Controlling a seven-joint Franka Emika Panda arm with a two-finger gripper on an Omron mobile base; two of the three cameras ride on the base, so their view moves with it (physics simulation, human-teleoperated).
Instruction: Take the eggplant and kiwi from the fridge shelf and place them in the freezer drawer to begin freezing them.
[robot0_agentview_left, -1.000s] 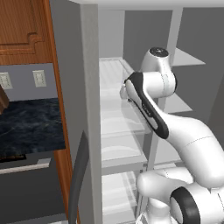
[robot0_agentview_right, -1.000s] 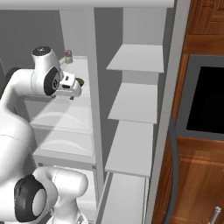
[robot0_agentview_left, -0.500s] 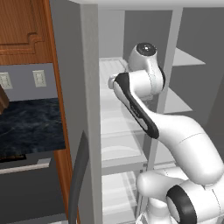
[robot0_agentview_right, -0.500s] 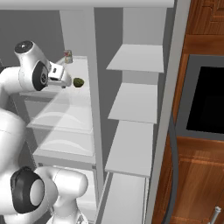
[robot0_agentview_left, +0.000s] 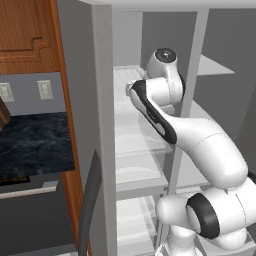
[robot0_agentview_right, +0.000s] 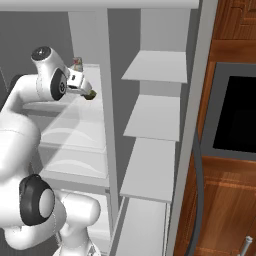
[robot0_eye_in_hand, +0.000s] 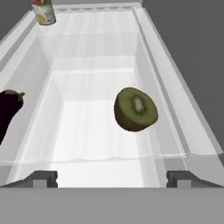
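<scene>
Purple eggplant (robot0_eye_in_hand: 8, 111) left of kiwi (robot0_eye_in_hand: 135, 109), hand view.

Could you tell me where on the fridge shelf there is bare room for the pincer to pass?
In the hand view, the fridge shelf lies bare in a wide strip between the eggplant at its left edge and the kiwi right of middle, running back to the jar in the far left corner. It is tight between the kiwi and the right wall. The open pincer faces that strip.

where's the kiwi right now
In the hand view the kiwi lies right of centre on the fridge shelf, ahead of the open gripper, eggplant far left.
</scene>
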